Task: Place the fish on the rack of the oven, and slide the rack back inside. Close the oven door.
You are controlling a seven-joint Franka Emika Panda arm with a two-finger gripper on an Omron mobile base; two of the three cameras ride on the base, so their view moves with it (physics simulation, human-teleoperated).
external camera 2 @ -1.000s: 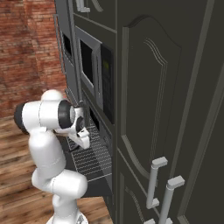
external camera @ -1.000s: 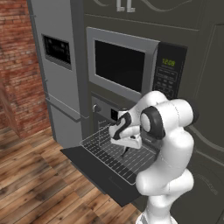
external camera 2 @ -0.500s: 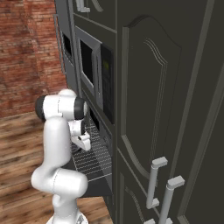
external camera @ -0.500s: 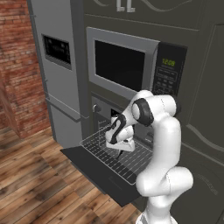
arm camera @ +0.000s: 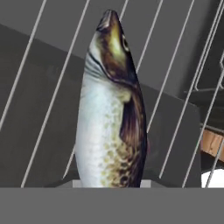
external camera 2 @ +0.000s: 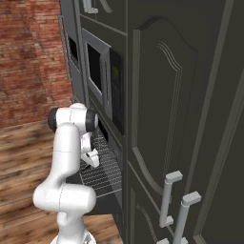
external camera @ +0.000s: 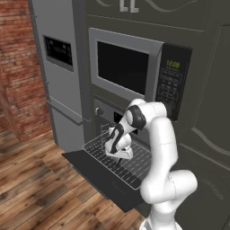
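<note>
Your gripper (external camera: pixel 118 158) hangs low over the pulled-out rack (external camera: pixel 134 167), pointing down at the wires. Jaws are drawn in narrow and clamped on the fish (arm camera: pixel 111 109); the hand view has the fish running from the bottom edge up toward 12 o'clock, head at the far end, pale belly to the left, dark brown back and fin to the right. The fish's lower end is cut off at the bottom of that view, so you cannot tell where the fingers meet it.

In the left base view the fish itself is too small and dark to make out; the white hand sits over the middle of the rack, roughly at 9 o'clock from the arm's elbow.

The rack is slid out over the oven door (external camera: pixel 90 168), which lies dropped open and flat, hinged at its inner edge. Through the wires in the hand view you see the grey door panel below, and wooden floor (arm camera: pixel 211 146) showing at 4 o'clock.

The oven (external camera: pixel 104 109) sits directly beneath the microwave (external camera: pixel 130 69); one round knob is visible at the left end of its control strip. The silver-framed microwave has its keypad and green display at its right end.

From the right base view, the arm's shoulder stands at 7 o'clock of the oven opening, the hand (external camera 2: pixel 91 157) just above the rack (external camera 2: pixel 102 174). Tall dark cabinet doors with pale handles (external camera 2: pixel 167 200) fill the right side. A grey refrigerator (external camera: pixel 63 76) stands left of the oven column, brick wall beyond.
</note>
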